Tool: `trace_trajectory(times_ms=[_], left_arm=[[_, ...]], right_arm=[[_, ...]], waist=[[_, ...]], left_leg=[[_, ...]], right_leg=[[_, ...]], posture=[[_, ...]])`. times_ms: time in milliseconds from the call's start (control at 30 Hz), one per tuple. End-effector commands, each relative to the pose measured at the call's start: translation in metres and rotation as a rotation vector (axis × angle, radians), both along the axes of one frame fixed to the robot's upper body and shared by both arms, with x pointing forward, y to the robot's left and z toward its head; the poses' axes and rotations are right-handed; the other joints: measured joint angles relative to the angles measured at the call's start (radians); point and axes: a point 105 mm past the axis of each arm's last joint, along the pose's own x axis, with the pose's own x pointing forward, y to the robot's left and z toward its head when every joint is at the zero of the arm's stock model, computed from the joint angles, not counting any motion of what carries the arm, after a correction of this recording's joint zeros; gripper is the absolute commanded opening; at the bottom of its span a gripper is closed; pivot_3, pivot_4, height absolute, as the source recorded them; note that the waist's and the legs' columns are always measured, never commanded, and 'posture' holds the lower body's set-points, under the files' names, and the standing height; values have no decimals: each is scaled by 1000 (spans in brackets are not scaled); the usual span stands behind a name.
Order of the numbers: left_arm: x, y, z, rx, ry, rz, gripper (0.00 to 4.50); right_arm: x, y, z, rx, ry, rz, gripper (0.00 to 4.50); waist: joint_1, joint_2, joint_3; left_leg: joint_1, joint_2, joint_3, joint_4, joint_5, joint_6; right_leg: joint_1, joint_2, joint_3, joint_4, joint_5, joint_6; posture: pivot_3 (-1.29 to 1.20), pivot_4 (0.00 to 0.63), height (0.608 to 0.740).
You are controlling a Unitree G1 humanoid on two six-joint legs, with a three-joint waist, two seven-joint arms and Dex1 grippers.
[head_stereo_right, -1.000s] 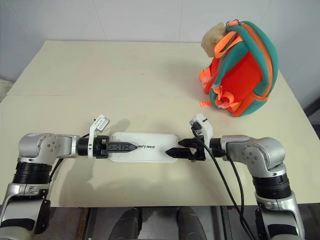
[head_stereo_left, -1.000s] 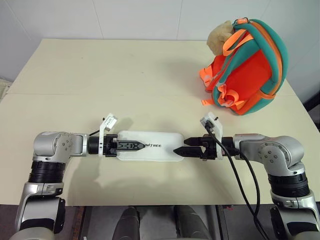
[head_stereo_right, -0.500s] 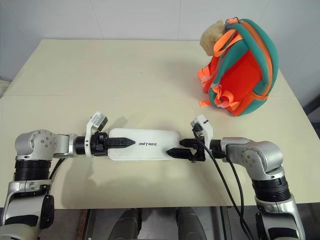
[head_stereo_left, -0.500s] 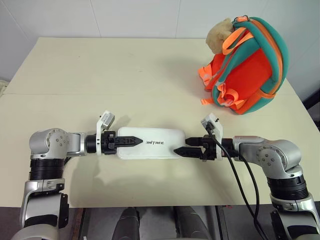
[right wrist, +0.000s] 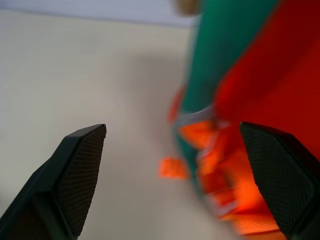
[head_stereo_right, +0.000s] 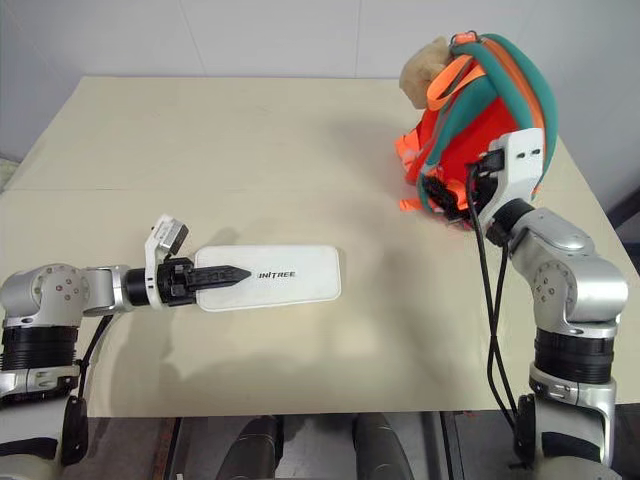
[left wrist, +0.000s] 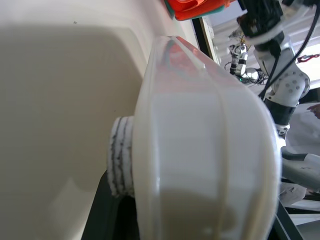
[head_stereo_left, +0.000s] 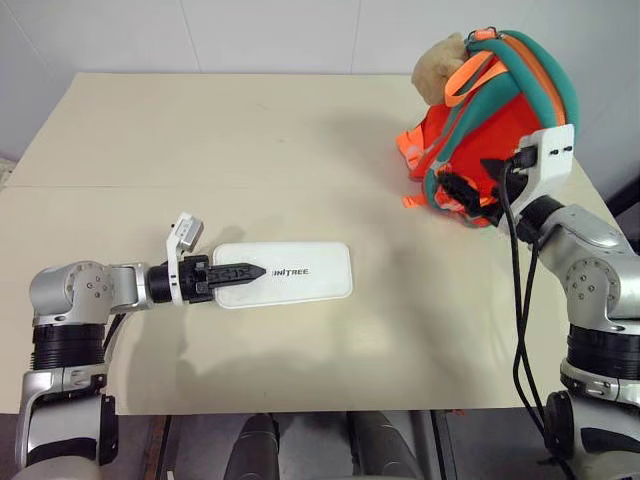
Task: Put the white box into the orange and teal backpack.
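The white box [head_stereo_left: 295, 272] lies lengthwise at the table's front left, lettering up. My left gripper [head_stereo_left: 250, 272] is shut on its left end, one black finger over the lid. The left wrist view shows the white box [left wrist: 200, 150] edge-on, pressed against a ribbed finger pad [left wrist: 120, 160]. The orange and teal backpack [head_stereo_left: 515, 95] stands upright at the back right. My right gripper [head_stereo_left: 468, 186] is open just in front of its lower straps. In the right wrist view its fingers [right wrist: 75, 175] stand wide apart, with the backpack [right wrist: 250, 75] close ahead.
A cream table [head_stereo_left: 200, 150] spans the view, with a wall behind it. A tan plush toy [head_stereo_left: 440, 70] sits at the backpack's top left. The right arm's black cable [head_stereo_left: 520, 300] hangs over the table's right front corner.
My right gripper left the box's right end and swung up and right to the backpack. The left gripper drew the box a little to the left.
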Motion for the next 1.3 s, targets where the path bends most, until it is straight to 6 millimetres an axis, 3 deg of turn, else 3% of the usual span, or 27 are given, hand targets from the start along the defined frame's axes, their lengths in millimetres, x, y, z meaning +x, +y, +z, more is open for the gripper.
trace_trajectory(times_ms=[33, 267, 467, 567, 800, 900, 967, 1133, 1300], left_arm=[[-1, -5, 11, -5, -70, -35, 1226], [-3, -5, 8, -15, -88, -25, 1226], [-4, -5, 3, -35, -93, -4, 1226], [-3, -6, 1, -49, -98, 4, 1226], [-2, -7, -1, -65, -111, 26, 1226], [-1, 1, 2, -62, -144, 56, 1226], [3, 10, 6, -37, -183, 85, 1226], [10, 48, 28, 17, -290, 162, 1226], [3, 81, 46, 103, -348, 210, 1226]], right_arm=[[16, 10, 11, 19, -53, -27, 4500], [58, 32, 20, 75, -88, -31, 4500], [95, 24, 12, 36, -87, -207, 4500], [102, 25, 8, 69, -88, -255, 3897], [102, 48, 17, 146, -150, -155, 1542], [94, 69, 23, 162, -207, 16, 501], [88, 76, 27, 185, -218, 99, 162], [43, 96, 42, 292, -198, 454, 151], [-27, 114, 59, 383, -85, 807, 151]], waist=[[-3, 0, 0], [-3, 0, 0], [-15, 0, 0], [-21, 0, 0], [-36, 1, 0], [-43, 1, 0], [-50, 1, 0], [-56, 1, 1], [-52, 2, 1]], left_leg=[[0, 0, 0, 0, 0, 0], [0, 0, 0, 2, 1, -1], [0, 0, 0, 1, 1, -1], [0, 0, 0, 0, 1, -1], [1, 0, 0, 1, 2, -2], [1, 0, -1, 2, 3, -2], [1, 0, -1, 2, 3, -2], [1, 0, -4, 0, 6, -6], [0, 0, -5, -2, 5, -6]], right_leg=[[0, 0, 0, 1, 0, 0], [-1, 0, 0, 5, 0, 0], [-1, 0, 0, 5, 0, 0], [-1, 0, 0, 4, 0, 0], [-1, 0, 0, 7, 0, 0], [-1, 0, 0, 8, 0, 0], [-1, 0, 0, 9, 0, 0], [-1, 2, -2, 10, 0, 0], [-2, 1, -2, 14, -1, -1]], posture=[[0, 150, 740], [0, 150, 740], [0, 150, 740], [0, 150, 740], [0, 150, 740], [0, 150, 740], [0, 150, 740], [0, 150, 740], [0, 150, 740]])
